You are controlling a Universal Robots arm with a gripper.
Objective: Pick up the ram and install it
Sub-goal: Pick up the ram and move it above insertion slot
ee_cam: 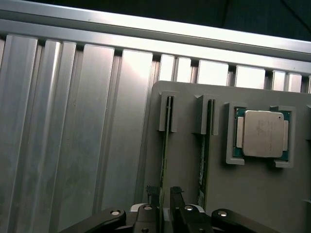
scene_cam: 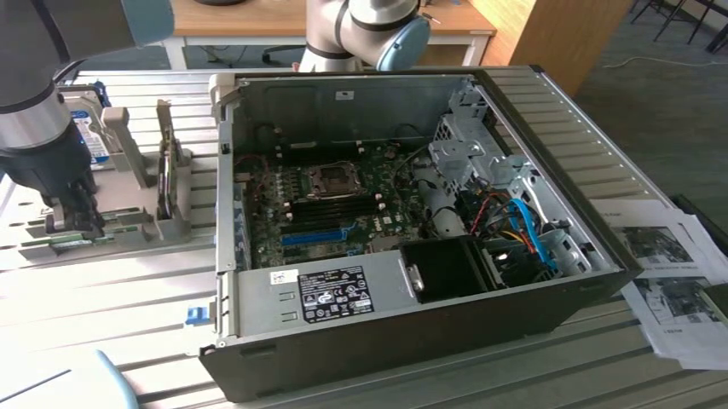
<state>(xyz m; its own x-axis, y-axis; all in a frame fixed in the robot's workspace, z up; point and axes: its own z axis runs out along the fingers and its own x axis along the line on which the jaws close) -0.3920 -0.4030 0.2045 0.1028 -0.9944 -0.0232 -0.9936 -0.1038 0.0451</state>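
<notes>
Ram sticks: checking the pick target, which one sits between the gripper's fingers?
The ram farther from the processor; the gripper straddles it, the other stick stands beside the processor.

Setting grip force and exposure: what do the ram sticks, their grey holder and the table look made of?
Ram sticks: green circuit board, probably fibreglass laminate, matte; seen edge-on, thin.
Grey holder: likely moulded or printed plastic; dull uniform grey, no glare.
Table: looks like aluminium profile, brushed; ribbed grooves with bright reflections.

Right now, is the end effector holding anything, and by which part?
Nothing is held: the open end effector straddles the ram, which stands on edge in its grey holder.
</notes>
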